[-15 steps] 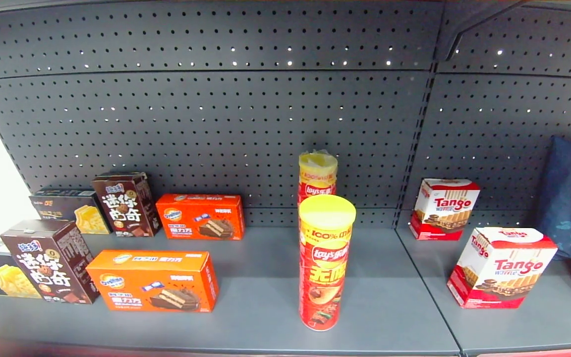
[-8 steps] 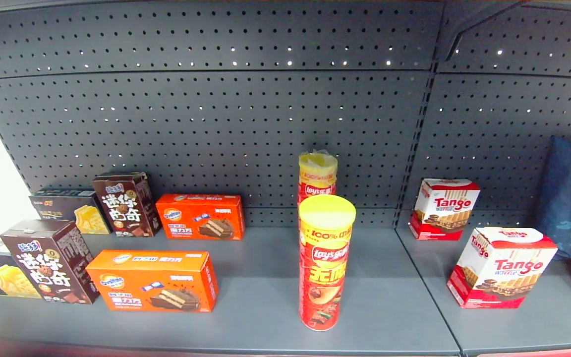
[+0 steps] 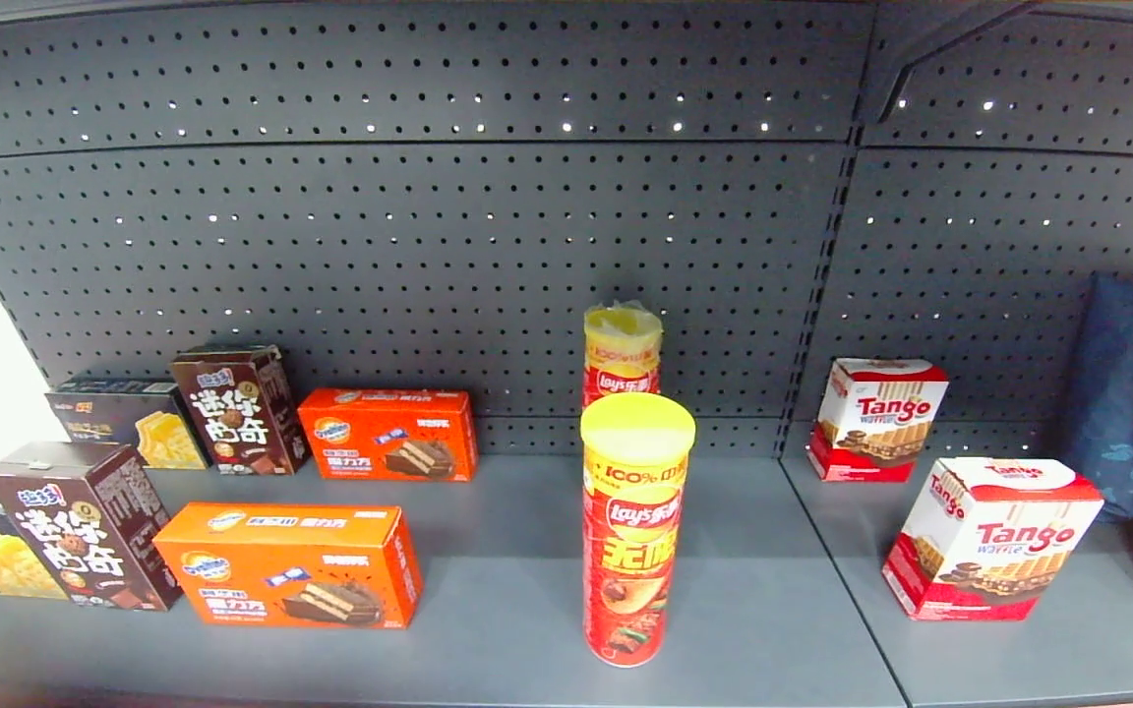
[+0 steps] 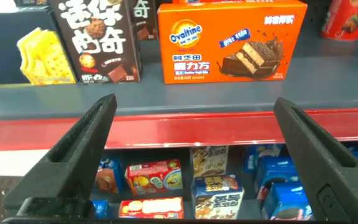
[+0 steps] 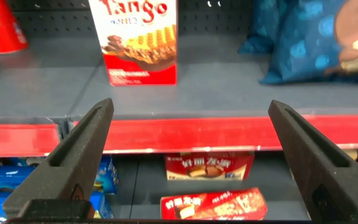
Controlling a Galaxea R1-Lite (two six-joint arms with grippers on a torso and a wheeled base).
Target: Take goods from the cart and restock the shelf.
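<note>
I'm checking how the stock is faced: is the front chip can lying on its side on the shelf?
No, the front chip can stands upright on the shelf, yellow lid on top, just ahead of a second can.

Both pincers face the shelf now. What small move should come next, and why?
Probably back away and turn toward the cart. The left pincer and the right pincer are both open and hold nothing, so there is no item to place on the shelf yet.

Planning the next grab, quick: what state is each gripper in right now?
Left gripper: open, holding nothing.
Right gripper: open, holding nothing.
</note>
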